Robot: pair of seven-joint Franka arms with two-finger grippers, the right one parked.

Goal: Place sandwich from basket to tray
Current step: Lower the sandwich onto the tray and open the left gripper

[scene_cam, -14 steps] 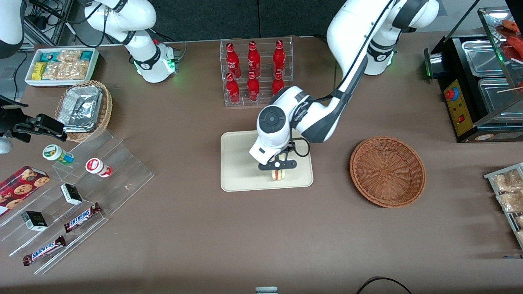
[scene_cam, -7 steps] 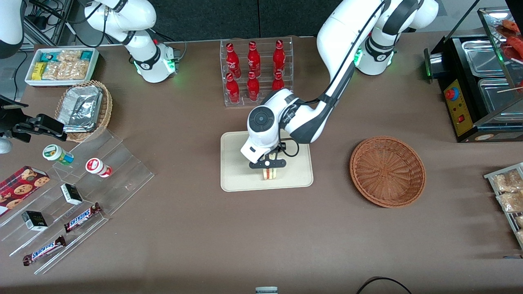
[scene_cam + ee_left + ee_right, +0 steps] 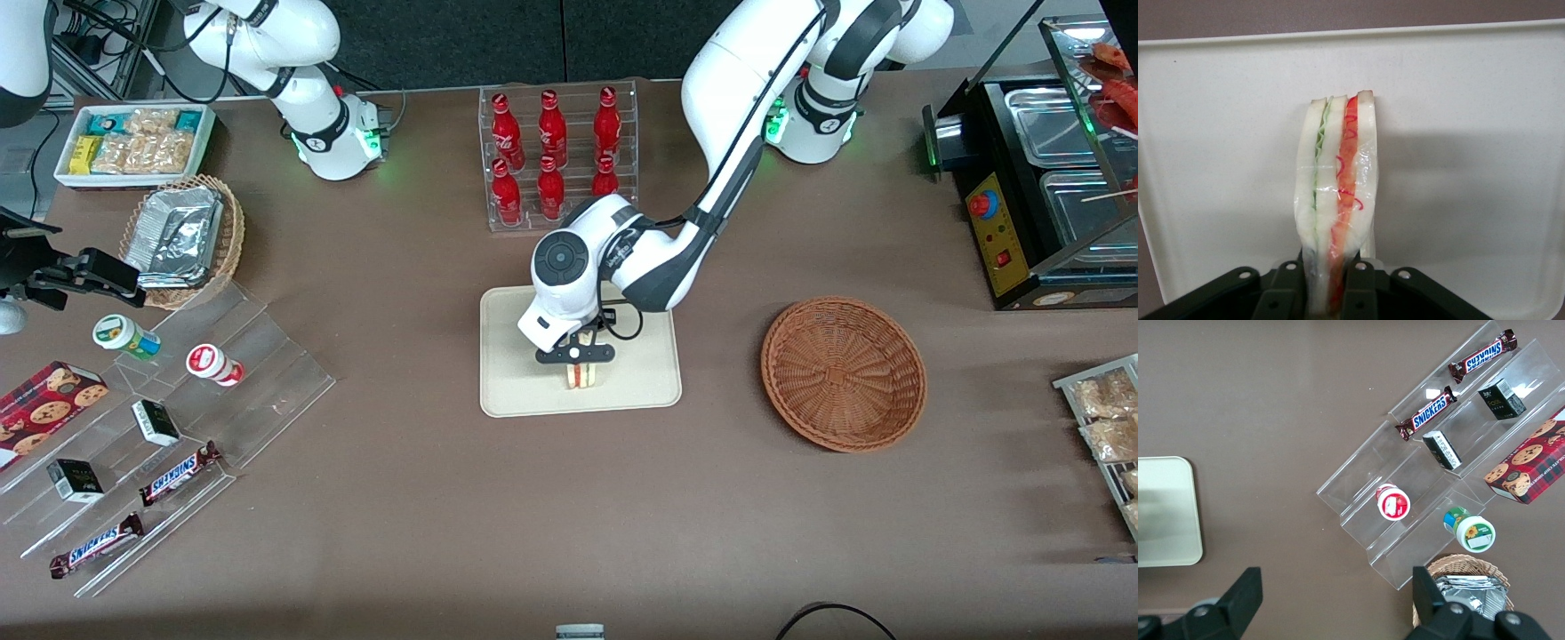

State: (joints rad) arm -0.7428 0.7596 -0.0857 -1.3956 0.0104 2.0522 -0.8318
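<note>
While the gripper (image 3: 582, 366) hangs over the tray (image 3: 511, 391), its two fingers (image 3: 1286, 291) are clamped on the sandwich (image 3: 582, 376), pinching the wedge flat on its bread faces. Held on edge, the sandwich has its long axis about level, across the gripper and along the tray, its cut edge with the green and red filling bands facing the wrist camera. Whether its far tip touches the tray or hangs just above cannot be told. From the front, the arm's wrist covers most of the sandwich, leaving a short end with its filling bands showing below the fingers. Its gripped end is cut off at the wrist picture's edge. Well apart from the tray, toward the working arm's end of the table, sits the basket (image 3: 843, 372).
</note>
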